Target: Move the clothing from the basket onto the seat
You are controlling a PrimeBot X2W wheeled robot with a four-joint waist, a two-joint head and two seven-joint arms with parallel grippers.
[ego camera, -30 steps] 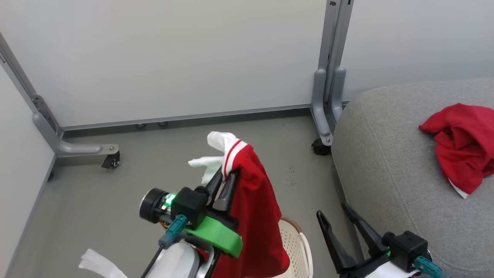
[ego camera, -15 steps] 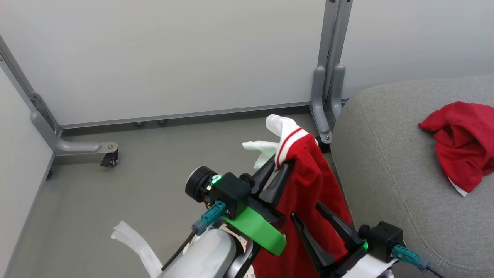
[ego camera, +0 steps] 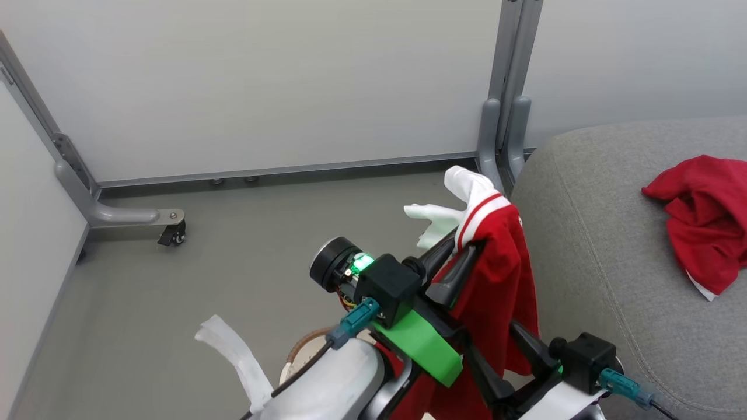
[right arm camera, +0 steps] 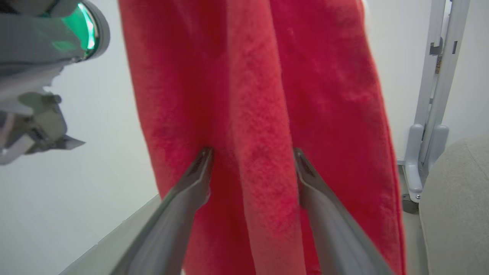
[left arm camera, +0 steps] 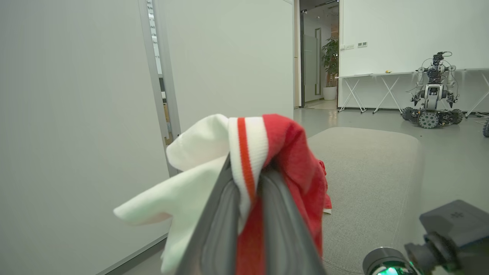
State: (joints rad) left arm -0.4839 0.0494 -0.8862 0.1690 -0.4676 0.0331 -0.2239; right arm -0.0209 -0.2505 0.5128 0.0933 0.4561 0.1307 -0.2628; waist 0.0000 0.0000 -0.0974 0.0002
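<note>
The striped garment [ego camera: 496, 280] is held clamped in the left claw [ego camera: 461, 249], just beside the rounded edge of the seat [ego camera: 595, 245]; open floor [ego camera: 233, 251] is seen leftward. The right claw [right arm camera: 252, 152] is spread wide against the hanging cloth.

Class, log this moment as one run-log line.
left gripper: shut on striped garment, aloft beside seat | right gripper: open, astride its hanging red fabric | second red garment: lying on seat

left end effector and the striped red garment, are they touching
Touching. Left wrist view: the left end effector pinches the striped red garment by its trim.
</note>
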